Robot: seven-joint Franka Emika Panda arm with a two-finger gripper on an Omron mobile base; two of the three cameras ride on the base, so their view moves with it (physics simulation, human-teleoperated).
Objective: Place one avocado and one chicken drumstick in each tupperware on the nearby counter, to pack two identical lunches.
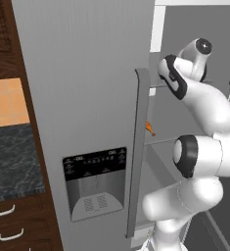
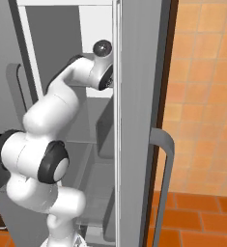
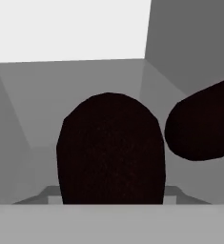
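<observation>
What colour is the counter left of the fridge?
Dark grey-black, speckled; the counter shows best in the left base view.

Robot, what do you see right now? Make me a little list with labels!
place: open fridge, arm reaching inside
in front of the hand: two dark rounded things, likely avocados; one close, another beside it
fingers: hidden by the near avocado, cannot tell if gripping
on a fridge shelf: small orange piece, perhaps a chicken drumstick
beside fridge: dark speckled counter over wooden drawers
</observation>
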